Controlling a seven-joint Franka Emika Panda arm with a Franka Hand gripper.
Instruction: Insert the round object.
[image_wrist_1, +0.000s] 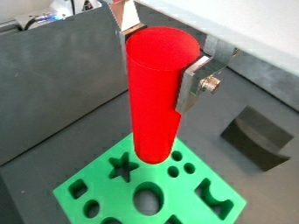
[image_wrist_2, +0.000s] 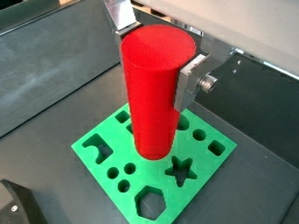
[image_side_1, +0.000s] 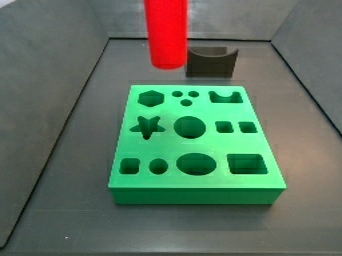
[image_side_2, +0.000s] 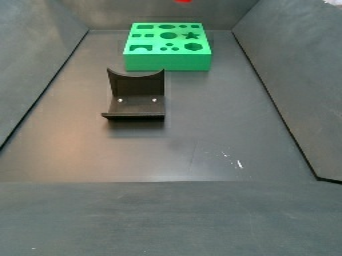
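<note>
The round object, a tall bright red cylinder (image_wrist_1: 155, 96), is held upright between my gripper's (image_wrist_1: 160, 59) silver fingers (image_wrist_1: 193, 80), which are shut on its upper part. It shows the same way in both wrist views (image_wrist_2: 155, 87). It hangs above the green board (image_wrist_1: 82, 188), clear of its surface, its lower end near the star cutout (image_wrist_1: 121, 166). In a side view the cylinder (image_side_1: 166, 32) hangs above the board's (image_side_1: 194, 195) far edge; the gripper is out of frame there. A round hole (image_side_1: 191, 127) lies in the board's middle.
A dark grey block with a curved notch (image_side_1: 210, 60) stands behind the board, and shows in the far side view (image_side_2: 134, 95) on the dark floor. The board (image_side_2: 167, 60) lies well forward of the bin's back wall. Grey walls enclose the floor.
</note>
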